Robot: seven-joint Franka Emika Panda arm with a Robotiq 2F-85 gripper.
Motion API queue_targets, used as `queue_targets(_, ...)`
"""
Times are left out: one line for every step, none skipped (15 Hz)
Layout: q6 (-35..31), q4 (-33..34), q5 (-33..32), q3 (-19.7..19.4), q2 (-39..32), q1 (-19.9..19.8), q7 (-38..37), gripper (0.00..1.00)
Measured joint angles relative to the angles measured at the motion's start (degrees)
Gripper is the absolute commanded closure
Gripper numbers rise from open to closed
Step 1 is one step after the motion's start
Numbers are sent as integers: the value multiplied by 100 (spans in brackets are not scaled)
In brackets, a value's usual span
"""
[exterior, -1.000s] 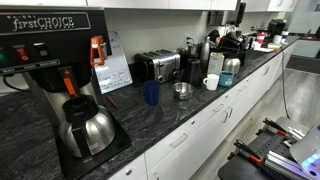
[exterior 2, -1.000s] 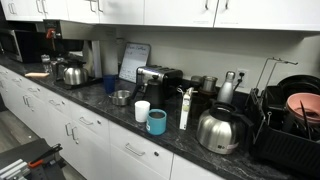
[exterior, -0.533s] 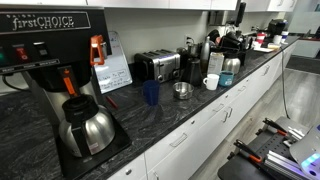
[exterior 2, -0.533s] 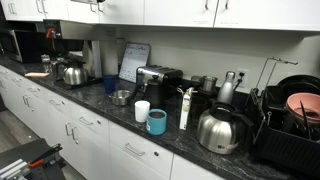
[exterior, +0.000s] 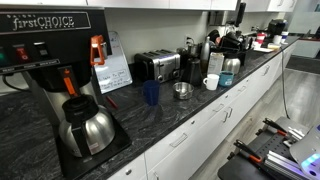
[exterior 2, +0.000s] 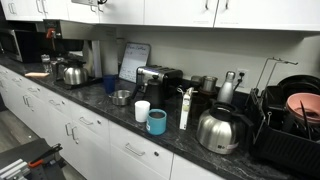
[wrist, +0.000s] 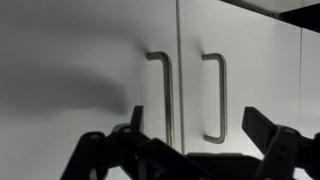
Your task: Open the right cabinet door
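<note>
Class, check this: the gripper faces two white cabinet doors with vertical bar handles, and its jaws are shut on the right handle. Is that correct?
No. The wrist view shows the gripper open, jaws spread wide and holding nothing; the right handle is ungripped. The rest of the statement holds.

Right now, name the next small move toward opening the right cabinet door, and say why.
Probably ease the gripper forward and a little to the right, until its open jaws straddle the right door's handle. In the wrist view the jaws stand open and empty, apparently short of the cabinet, and that vertical handle lies just right of the midline between them.
</note>
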State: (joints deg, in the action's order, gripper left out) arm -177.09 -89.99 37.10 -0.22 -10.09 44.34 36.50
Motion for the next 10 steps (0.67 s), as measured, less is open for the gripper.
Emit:
queue_targets(10, 48, 33, 16, -32, -1, 3, 0)
queue_targets(21, 112, 87, 44, -73, -5, 12, 0)
queue_targets(28, 172, 145, 80, -121, -11, 21, 0)
queue_targets(33, 240, 206, 124, -172, -20, 28, 0)
queue_targets(34, 314, 282, 171, -224, -34, 42, 0)
queue_targets(39, 380, 353, 214, -275, -55, 68, 0)
queue_targets(41, 434, 412, 255, -323, -83, 98, 0)
queue_targets(42, 484, 465, 290, -366, -116, 114, 0)
queue_targets(45, 531, 522, 321, -411, -152, 136, 0)
queue_targets(46, 567, 568, 359, -443, -184, 149, 3)
